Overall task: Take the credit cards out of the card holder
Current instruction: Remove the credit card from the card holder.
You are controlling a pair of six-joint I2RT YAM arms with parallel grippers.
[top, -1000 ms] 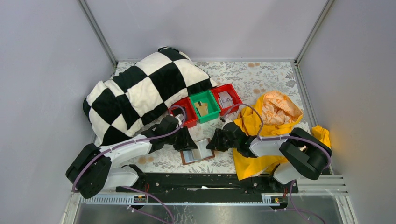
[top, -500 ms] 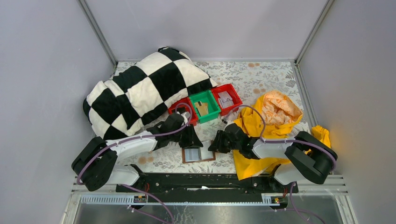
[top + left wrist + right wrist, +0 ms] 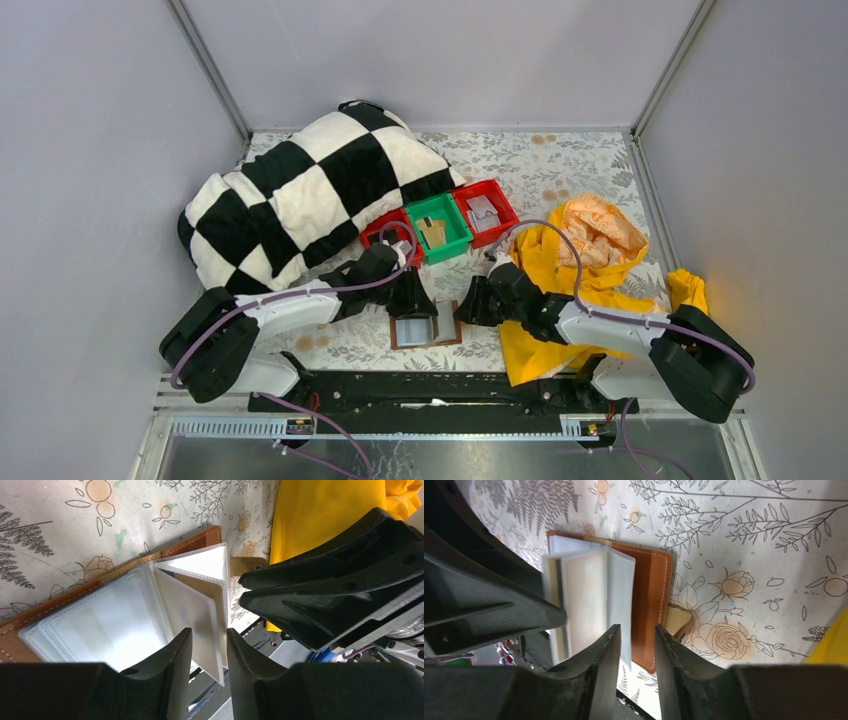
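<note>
Top external view: a grey floral-print surface (image 3: 560, 160) between pale walls, with both arms reaching in from the near edge.
Quilt: a large black-and-white chequered padded quilt (image 3: 310, 195) is heaped at the far left.
Cloth: a crumpled yellow cloth (image 3: 590, 265) lies at the right, partly under the right arm.
Bins: three small plastic bins stand in a row between quilt and cloth. They are a red bin (image 3: 380, 228) on the left, a green bin (image 3: 463, 220) in the middle and a second red bin (image 3: 508, 200) on the right. The green one holds tan flat pieces and the right one pale flat pieces, too small to identify.
Card holder: the small brown leather card holder (image 3: 425, 328) (image 3: 190, 542) (image 3: 649, 600) lies open on the near middle of the surface, between the two pincers.
Sleeves: clear plastic sleeve pages (image 3: 115, 625) (image 3: 619, 590) fan up from its spine.
Left pincer: the left pincer (image 3: 418, 303) (image 3: 208, 632) is just left of the holder's middle, its gap narrow. One raised sleeve page stands in the gap; whether the fingers press it cannot be told.
Right pincer: the right pincer (image 3: 470, 305) (image 3: 638, 630) is at the holder's right edge. Its gap is narrow, over the brown cover and a sleeve edge, gripping nothing visible.
Card: a tan credit card (image 3: 585, 602) sits inside a raised sleeve.
Strap: a tan snap strap (image 3: 247, 564) (image 3: 676, 620) juts from the holder's right edge.
</note>
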